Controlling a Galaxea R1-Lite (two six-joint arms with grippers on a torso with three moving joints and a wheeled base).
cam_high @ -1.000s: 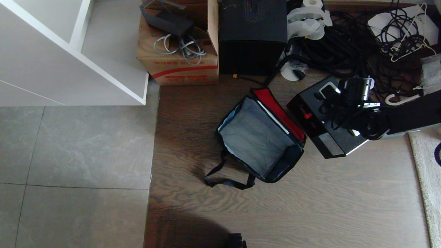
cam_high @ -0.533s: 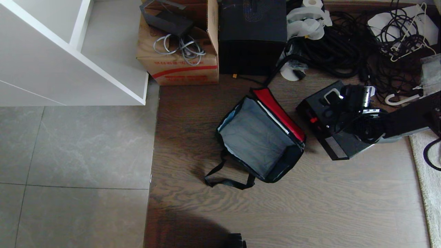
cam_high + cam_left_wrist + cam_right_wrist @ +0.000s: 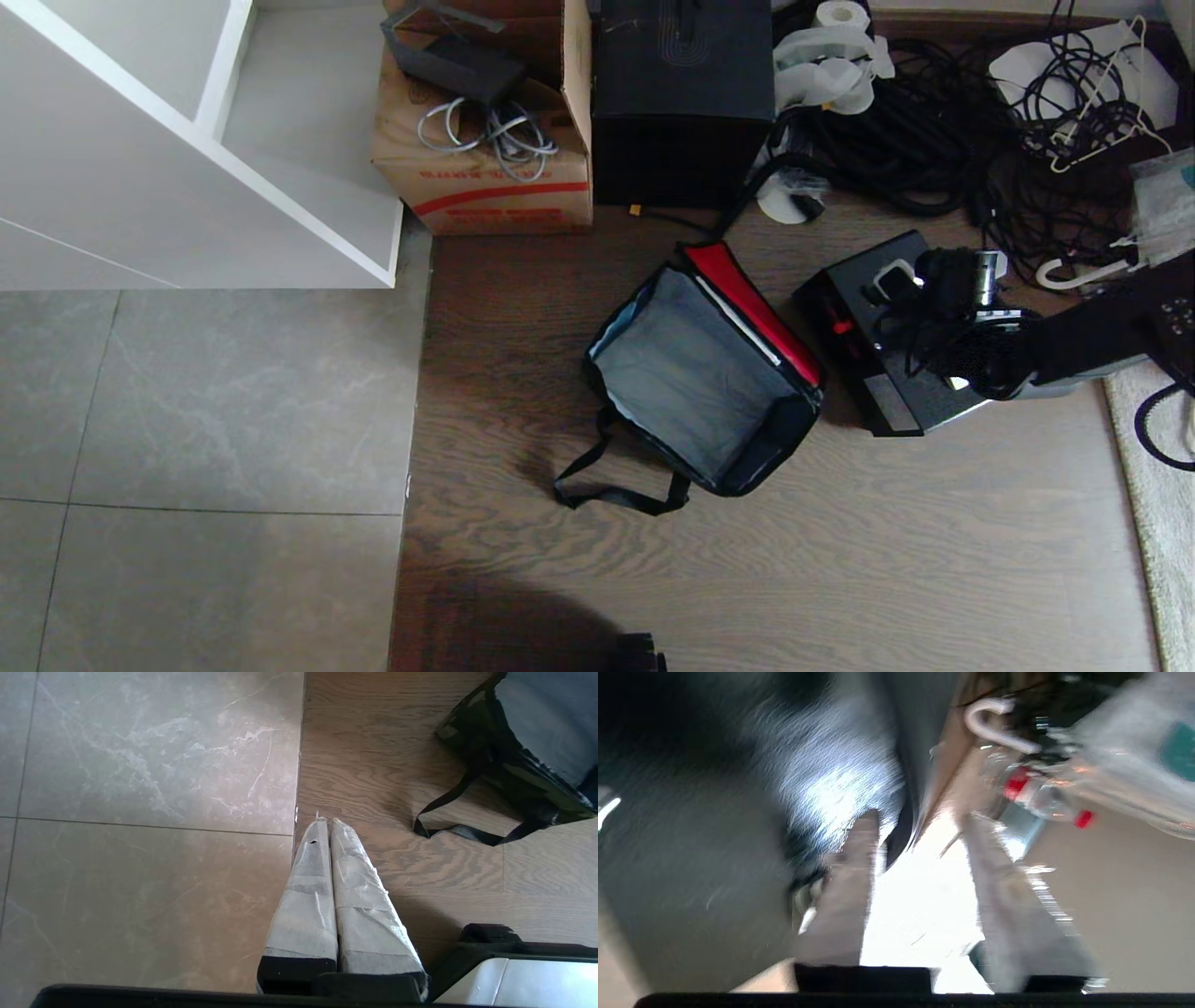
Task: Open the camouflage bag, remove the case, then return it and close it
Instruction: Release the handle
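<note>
Wood flooring is what everything's parked on, next to grey tile. Camouflage bag (image 3: 702,378) is left unzipped with its red lid flopped back, grey inside empty, probably kept gaping so the case (image 3: 882,350) can be dropped back in. That case is laid flat just beside the bag's lid side. Right gripper (image 3: 920,826) is seen at the case's far edge, fingers spread apart with nothing pinched between. Left gripper (image 3: 326,822) is kept pressed together, empty, parked over the tile-wood seam
</note>
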